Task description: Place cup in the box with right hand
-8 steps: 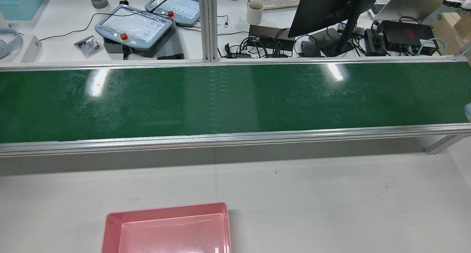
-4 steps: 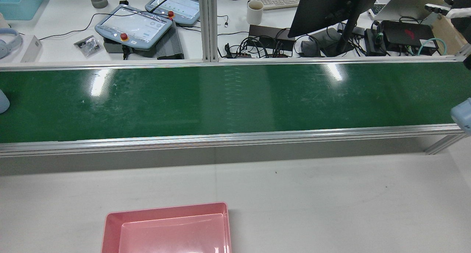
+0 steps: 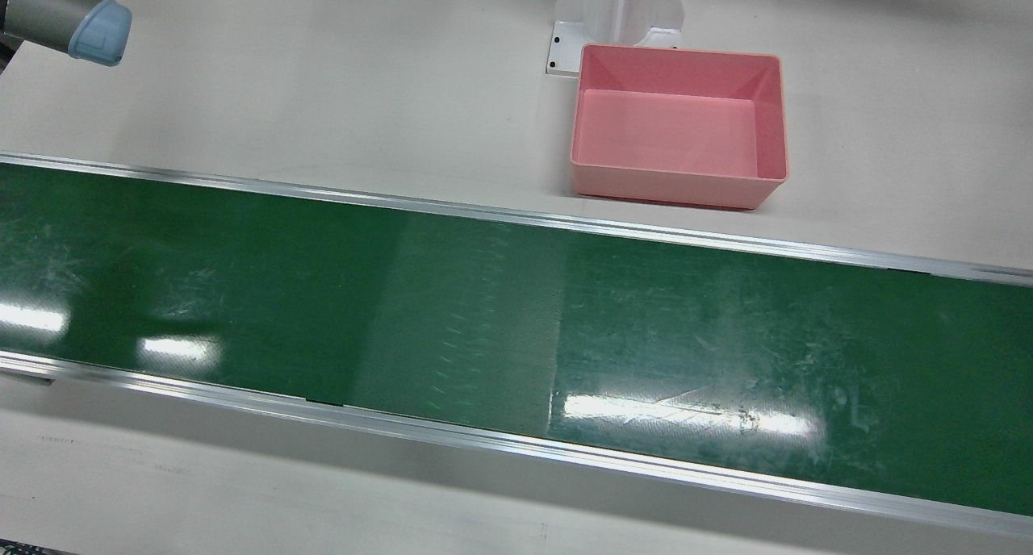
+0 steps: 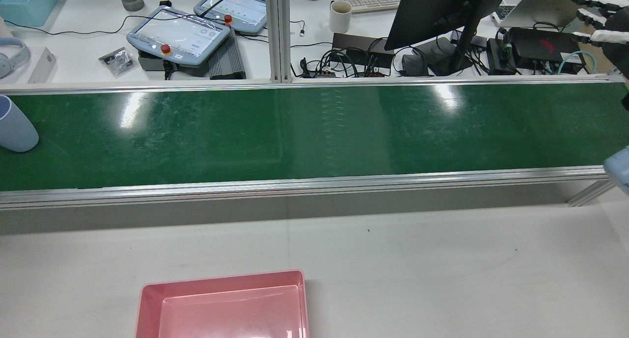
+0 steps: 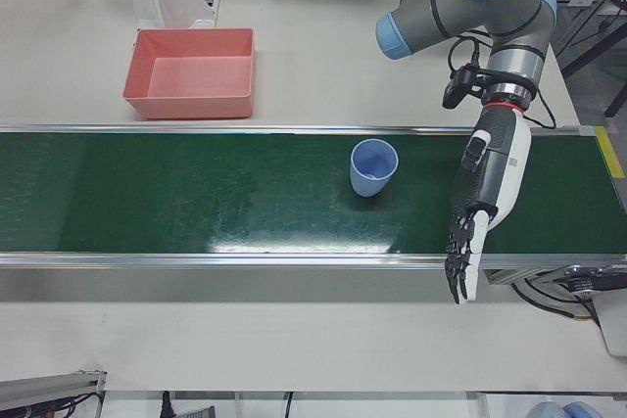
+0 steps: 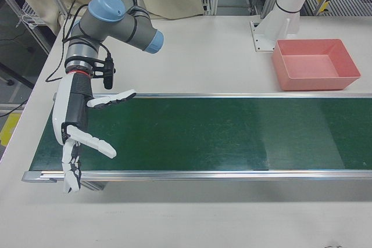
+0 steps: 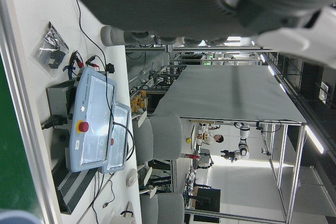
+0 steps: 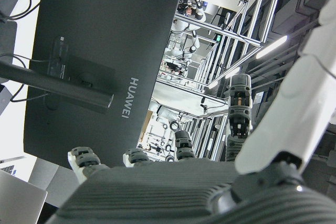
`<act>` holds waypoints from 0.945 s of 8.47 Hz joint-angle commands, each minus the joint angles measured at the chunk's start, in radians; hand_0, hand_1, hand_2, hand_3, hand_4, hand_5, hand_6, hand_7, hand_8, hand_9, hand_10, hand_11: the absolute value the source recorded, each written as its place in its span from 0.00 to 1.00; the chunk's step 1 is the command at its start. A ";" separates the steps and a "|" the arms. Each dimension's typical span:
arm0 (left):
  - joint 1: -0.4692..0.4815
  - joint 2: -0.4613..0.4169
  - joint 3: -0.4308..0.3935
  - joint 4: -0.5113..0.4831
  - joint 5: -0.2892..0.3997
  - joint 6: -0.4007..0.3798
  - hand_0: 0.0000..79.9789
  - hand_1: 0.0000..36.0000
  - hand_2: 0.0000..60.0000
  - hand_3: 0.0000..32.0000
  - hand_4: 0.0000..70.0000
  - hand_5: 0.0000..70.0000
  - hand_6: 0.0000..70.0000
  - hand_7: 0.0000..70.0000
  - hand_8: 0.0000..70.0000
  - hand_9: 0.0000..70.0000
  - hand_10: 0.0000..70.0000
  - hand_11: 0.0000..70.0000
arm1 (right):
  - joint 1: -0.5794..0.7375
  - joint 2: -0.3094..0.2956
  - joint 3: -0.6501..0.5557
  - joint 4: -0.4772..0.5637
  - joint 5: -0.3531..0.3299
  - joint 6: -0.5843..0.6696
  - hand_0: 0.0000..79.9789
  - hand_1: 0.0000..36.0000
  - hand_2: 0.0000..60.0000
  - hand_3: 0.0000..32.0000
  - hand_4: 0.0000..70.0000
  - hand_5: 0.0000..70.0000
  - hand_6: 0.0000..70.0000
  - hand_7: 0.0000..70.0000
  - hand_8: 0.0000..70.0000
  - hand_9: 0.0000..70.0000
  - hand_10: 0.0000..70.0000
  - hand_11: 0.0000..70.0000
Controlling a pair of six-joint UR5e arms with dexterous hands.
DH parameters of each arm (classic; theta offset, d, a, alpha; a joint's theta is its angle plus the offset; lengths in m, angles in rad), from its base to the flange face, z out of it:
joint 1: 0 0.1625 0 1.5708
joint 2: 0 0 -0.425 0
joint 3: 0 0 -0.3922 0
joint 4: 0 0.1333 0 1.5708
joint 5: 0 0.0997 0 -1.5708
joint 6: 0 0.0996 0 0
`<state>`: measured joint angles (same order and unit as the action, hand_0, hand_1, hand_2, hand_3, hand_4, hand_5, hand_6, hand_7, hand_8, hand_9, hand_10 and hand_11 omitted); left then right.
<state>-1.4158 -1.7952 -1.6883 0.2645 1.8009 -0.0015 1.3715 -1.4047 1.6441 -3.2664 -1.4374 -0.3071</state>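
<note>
**Cup riding the belt, nothing grasped yet**

We are waiting at the very start of the job; the pale blue cup (image 5: 373,165) is standing upright and mouth-up on the green conveyor belt (image 5: 196,193), on the half in front of our left arm, and in the rear view it is showing only at that view's left edge (image 4: 14,126); nothing is touching it. Our right hand (image 6: 78,137) is hanging over the opposite end of the belt with its fingers spread wide and holding nothing; it is well apart from the cup, with most of the belt's length between them. Our left hand (image 5: 480,208) is hanging just beside the cup's stretch of belt, fingers stretched out straight and nearly level, also holding nothing.

The pink box (image 3: 678,127) is sitting empty on the white table (image 3: 323,79), on the robot's side of the belt; so we are judging that every step is still ahead of us: closing the right hand on the cup, lifting it clear of the belt, carrying it over the box's rim, and letting it go inside.
</note>
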 commanded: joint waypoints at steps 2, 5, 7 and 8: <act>0.000 0.000 -0.004 0.002 0.000 0.000 0.00 0.00 0.00 0.00 0.00 0.00 0.00 0.00 0.00 0.00 0.00 0.00 | -0.052 0.001 0.083 0.001 0.008 0.008 0.58 0.12 0.00 1.00 0.51 0.01 0.00 0.32 0.00 0.07 0.07 0.10; 0.000 -0.001 -0.005 0.002 0.000 0.000 0.00 0.00 0.00 0.00 0.00 0.00 0.00 0.00 0.00 0.00 0.00 0.00 | -0.083 0.003 0.072 0.001 0.017 0.003 0.63 0.22 0.00 1.00 0.21 0.05 0.00 0.06 0.00 0.00 0.08 0.14; 0.000 -0.001 -0.004 0.002 0.000 0.000 0.00 0.00 0.00 0.00 0.00 0.00 0.00 0.00 0.00 0.00 0.00 0.00 | -0.098 0.009 0.077 0.001 0.041 0.000 0.73 0.48 0.00 1.00 0.20 0.09 0.00 0.00 0.00 0.00 0.10 0.18; 0.000 -0.001 -0.005 0.002 0.000 0.000 0.00 0.00 0.00 0.00 0.00 0.00 0.00 0.00 0.00 0.00 0.00 0.00 | -0.098 0.010 0.079 0.002 0.041 -0.001 0.70 0.38 0.00 1.00 0.16 0.08 0.00 0.00 0.00 0.00 0.10 0.17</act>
<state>-1.4159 -1.7963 -1.6931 0.2669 1.8009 -0.0015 1.2811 -1.3989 1.7204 -3.2659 -1.4031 -0.3046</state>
